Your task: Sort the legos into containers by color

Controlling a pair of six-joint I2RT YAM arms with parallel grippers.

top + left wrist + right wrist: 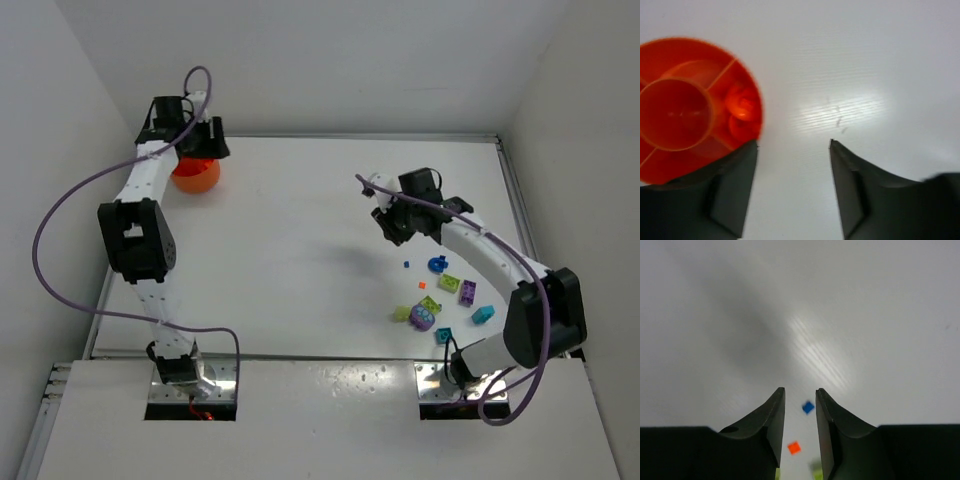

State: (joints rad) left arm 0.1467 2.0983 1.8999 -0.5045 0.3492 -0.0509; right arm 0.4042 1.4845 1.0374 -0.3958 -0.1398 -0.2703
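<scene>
Overhead and wrist views of the sorting table. The left gripper (794, 144) hung at the far left of the table (300, 220), its jaws standing moderately wide with only bare table between them; one fingertip (751, 150) lay just beside the rim of the orange bowl (700, 54). The bowl showed a round central well and radial partitions; a bright orange blur (742, 107) sat in one outer compartment, too indistinct to identify. The right gripper (800, 390) was raised over the right half of the table, its jaws narrow but not meeting, and gripping nothing. Through that gap the wrist view showed a tiny blue bit (808, 407) and a tiny orange bit (794, 447) lying on the table. The remaining legos (445, 300) lay loosely clustered near the right arm's base, well apart from the bowl: a blue piece (437, 265), a lime green brick (449, 283), a purple brick (467, 292), a teal brick (482, 314) and several others.
</scene>
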